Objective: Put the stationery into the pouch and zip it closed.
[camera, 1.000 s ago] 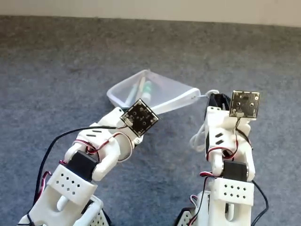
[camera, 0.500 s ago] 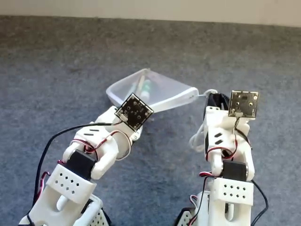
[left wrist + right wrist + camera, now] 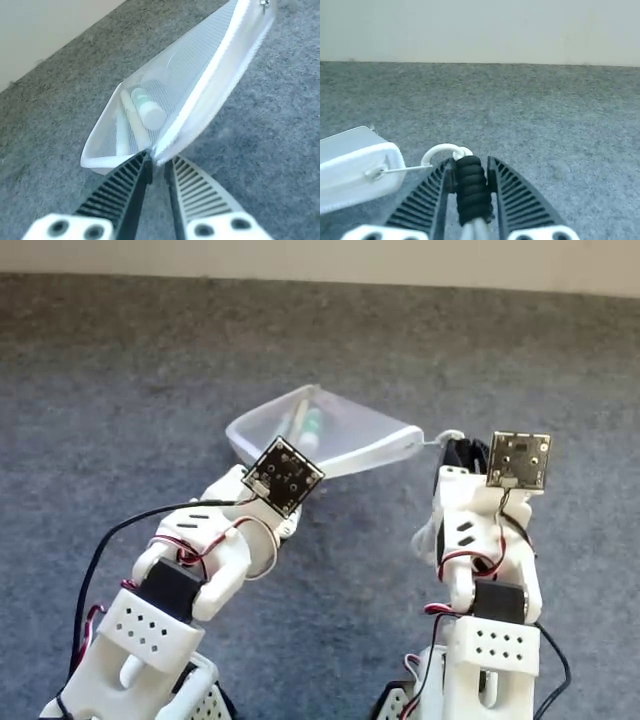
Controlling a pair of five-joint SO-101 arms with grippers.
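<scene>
A translucent pouch (image 3: 345, 440) lies tilted on the grey carpet, its mouth open. Inside it lie a white pen (image 3: 131, 120) and a green-and-white tube (image 3: 146, 107). My left gripper (image 3: 156, 162) is shut on the pouch's near end, pinching the white zipper edge (image 3: 200, 95). At the pouch's other end my right gripper (image 3: 470, 167) is shut on a black knotted pull cord (image 3: 471, 187). A white loop (image 3: 442, 150) ties that cord to the zipper slider (image 3: 377, 172). In the high view the right gripper (image 3: 456, 450) sits just beside the pouch's right corner.
Grey carpet (image 3: 150, 370) spreads on all sides, with a pale wall (image 3: 480, 25) along the far edge. A white cord (image 3: 425, 530) hangs beside the right arm. Both arm bodies stand near the front edge.
The left arm has drawn slightly back and to the left with the pouch's end, shifting the pouch a little. The right arm has stayed put.
</scene>
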